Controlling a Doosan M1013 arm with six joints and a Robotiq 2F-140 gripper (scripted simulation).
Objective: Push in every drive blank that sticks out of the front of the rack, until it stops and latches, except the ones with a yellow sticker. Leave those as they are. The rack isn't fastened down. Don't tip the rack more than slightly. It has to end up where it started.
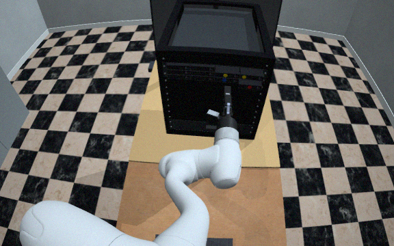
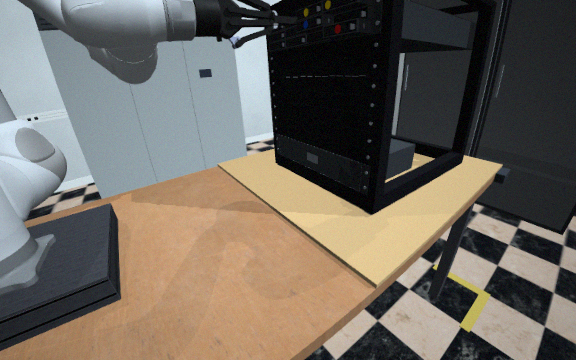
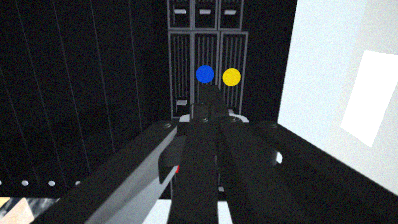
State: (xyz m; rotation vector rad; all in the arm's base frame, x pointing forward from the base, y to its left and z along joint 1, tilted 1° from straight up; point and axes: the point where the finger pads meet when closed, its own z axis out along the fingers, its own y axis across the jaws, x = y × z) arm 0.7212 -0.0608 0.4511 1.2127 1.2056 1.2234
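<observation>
The black rack [image 1: 163, 96] [image 2: 383, 100] [image 3: 75, 75] stands on the light board [image 1: 149, 137] [image 2: 343, 225] of the table. Its upper front holds a row of drive blanks. One blank carries a blue sticker [image 1: 224, 80] [image 2: 306, 23] [image 3: 205, 74]. Beside it, one carries a yellow sticker [image 1: 225, 75] [image 2: 306, 11] [image 3: 231, 77]. Further right are another yellow sticker [image 1: 243, 77] [image 2: 327, 5] and a red sticker [image 1: 250, 87] [image 2: 337, 29]. My gripper [image 1: 227, 89] [image 2: 293, 20] [image 3: 207, 100] is shut and empty. Its tips point at the rack front at the blue-sticker blank; I cannot tell whether they touch it.
The arm's dark base plate [image 2: 68, 250] sits at the near end of the wooden table [image 2: 193, 260]. Grey cabinets [image 2: 133, 115] stand to the left and a dark cabinet [image 2: 543, 100] behind the rack. The board's edge lies close behind the rack.
</observation>
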